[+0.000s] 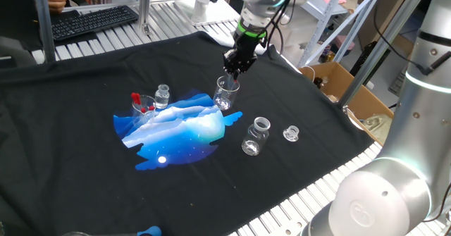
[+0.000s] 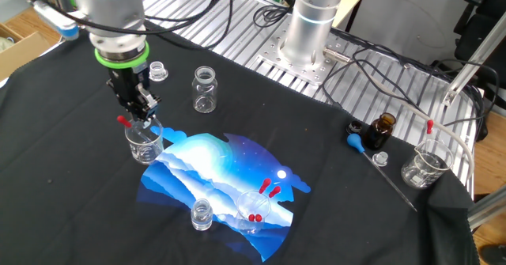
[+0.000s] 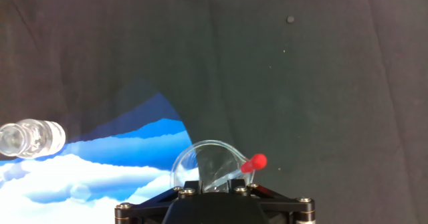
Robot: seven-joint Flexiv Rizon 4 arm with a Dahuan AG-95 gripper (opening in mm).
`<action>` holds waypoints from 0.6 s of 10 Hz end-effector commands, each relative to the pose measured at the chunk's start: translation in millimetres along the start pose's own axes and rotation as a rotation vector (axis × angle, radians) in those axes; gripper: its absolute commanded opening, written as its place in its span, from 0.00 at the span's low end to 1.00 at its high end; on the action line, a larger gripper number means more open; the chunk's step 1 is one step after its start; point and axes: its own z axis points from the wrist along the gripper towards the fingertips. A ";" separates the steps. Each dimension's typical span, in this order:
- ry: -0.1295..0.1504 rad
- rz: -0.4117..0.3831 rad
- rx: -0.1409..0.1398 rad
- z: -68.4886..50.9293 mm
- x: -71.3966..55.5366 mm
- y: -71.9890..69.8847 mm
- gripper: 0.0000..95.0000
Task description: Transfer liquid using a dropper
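My gripper [image 1: 232, 67] [image 2: 139, 107] hangs just over a clear glass beaker [image 1: 225, 93] [image 2: 145, 144] at the edge of the blue printed mat. It is slightly open and not holding the dropper [image 3: 234, 172], a thin clear tube whose red bulb [image 3: 254, 162] [image 2: 122, 121] sticks out sideways above the beaker's rim [image 3: 208, 146]. In the hand view the tube slants from the bulb down between the jaws at the bottom edge; the fingertips and the dropper's tip are hidden there.
A second beaker [image 1: 143, 106] [image 2: 256, 206] holding red-bulbed droppers stands on the mat [image 1: 180, 130] beside a small vial [image 1: 163, 95] [image 2: 201, 214]. A larger jar [image 1: 256, 135] [image 2: 205, 88] and a small vial [image 1: 291, 133] [image 2: 157, 71] sit on the black cloth. A brown bottle [image 2: 383, 128] and another beaker [image 2: 427, 165] stand far off.
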 end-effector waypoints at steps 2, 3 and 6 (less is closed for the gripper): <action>0.030 0.016 -0.033 -2.9 -2.5 -0.1 0.20; 0.034 0.019 -0.034 -4.6 -3.5 0.1 0.20; 0.042 0.050 -0.033 -11.3 -8.5 0.2 0.20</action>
